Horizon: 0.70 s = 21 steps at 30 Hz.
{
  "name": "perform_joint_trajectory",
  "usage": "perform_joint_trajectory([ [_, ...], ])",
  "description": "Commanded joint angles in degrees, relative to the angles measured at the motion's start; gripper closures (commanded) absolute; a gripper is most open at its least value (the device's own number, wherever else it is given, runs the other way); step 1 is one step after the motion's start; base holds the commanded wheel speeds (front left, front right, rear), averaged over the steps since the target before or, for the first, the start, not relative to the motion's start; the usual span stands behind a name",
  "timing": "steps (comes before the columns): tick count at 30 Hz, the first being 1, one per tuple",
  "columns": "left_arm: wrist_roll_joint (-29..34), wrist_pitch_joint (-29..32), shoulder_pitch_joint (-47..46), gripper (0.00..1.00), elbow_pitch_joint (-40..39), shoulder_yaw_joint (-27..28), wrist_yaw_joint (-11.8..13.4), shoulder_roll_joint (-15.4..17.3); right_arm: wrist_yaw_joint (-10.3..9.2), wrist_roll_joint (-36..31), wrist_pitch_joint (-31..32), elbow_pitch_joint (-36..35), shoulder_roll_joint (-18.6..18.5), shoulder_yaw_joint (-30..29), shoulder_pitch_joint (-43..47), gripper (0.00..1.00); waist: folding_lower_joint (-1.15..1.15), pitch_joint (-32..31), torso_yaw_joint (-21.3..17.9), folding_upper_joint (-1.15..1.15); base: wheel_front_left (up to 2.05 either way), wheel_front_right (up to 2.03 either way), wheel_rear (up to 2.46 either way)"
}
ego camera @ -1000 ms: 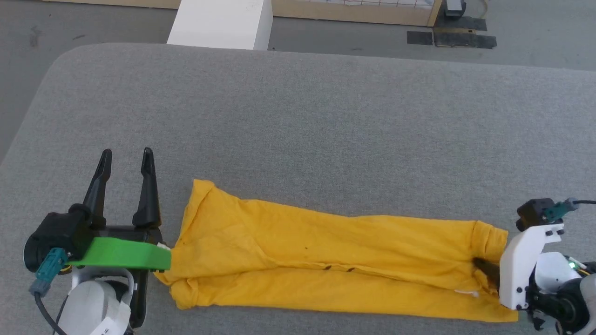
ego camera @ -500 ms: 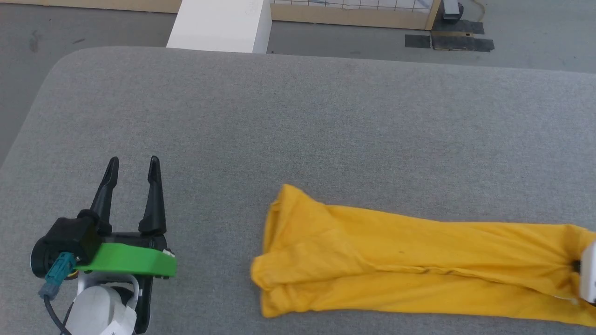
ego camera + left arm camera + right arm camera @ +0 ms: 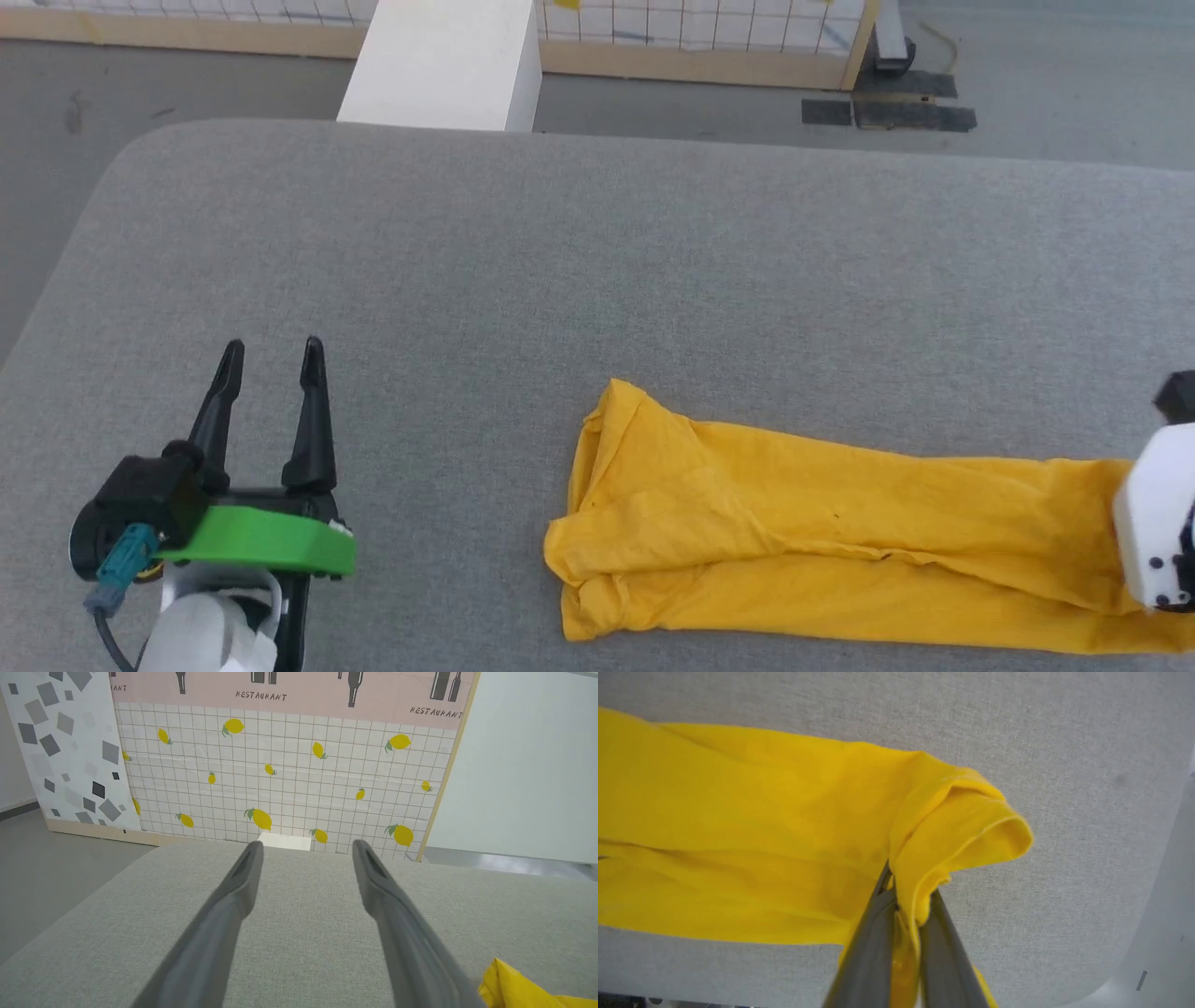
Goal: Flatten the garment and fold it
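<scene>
Folding stage by the look of it, already under way. Garment [image 3: 822, 569] lying as a long, narrow, doubled-up strip on grey padded table [image 3: 597, 280], along lower right of head view, running from mid-frame out to R edge. Bunching and creasing at its L end, print not showing.

R gripper [image 3: 906, 891] pinching a rolled edge at the strip's R end (hem or cuff, cannot tell which). In R wrist view, fingers pressing together w/ yellow cloth sandwiched between, a loop of fabric curling over past the tips.

L gripper [image 3: 272, 347] hanging at lower left of head view, fingers spread wide, gripping nothing, well apart from garment's L end. In L wrist view, a yellow corner peeking in at lower right, near the finger on frame right but not touching it.

Next move, as a judgement:
- Calling for R gripper carrying the held end over toward frame left, L gripper staying clear.
- Keeping hold of the layered R end, for folding it over onto the strip.
- Watching R grip meanwhile: thin pinch on a rolled edge, prob. slipping under a hard tug.
- Going on with folding now, making the strip shorter.
</scene>
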Motion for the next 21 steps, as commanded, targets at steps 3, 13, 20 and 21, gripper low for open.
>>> perform_joint_trajectory([
  [3,0.63,-0.26,1.58,0.0,-0.26,0.52,-0.35,-0.17,-0.11,5.01,4.0,-7.37,-0.91,4.85,1.33,1.0,0.0,-1.31,-0.47,0.0,0.0,0.0,0.0],
  [13,0.58,-0.26,3.74,0.0,-1.24,1.04,-0.61,-1.0,-0.11,11.6,0.49,-13.26,5.04,21.79,-2.91,1.0,0.0,-1.15,0.38,0.0,0.0,0.0,0.0],
  [20,0.24,-0.26,3.53,0.0,-0.79,0.42,-0.82,-1.14,-0.11,10.87,-7.34,-4.74,10.48,29.31,-9.03,1.0,0.0,0.2,2.67,0.0,0.0,0.0,0.0],
  [21,0.19,-0.26,3.51,0.0,-0.76,0.38,-0.84,-1.17,-0.11,10.84,-8.28,-3.45,11.1,30.04,-9.75,1.0,0.0,0.4,2.93,0.0,0.0,0.0,0.0],
])
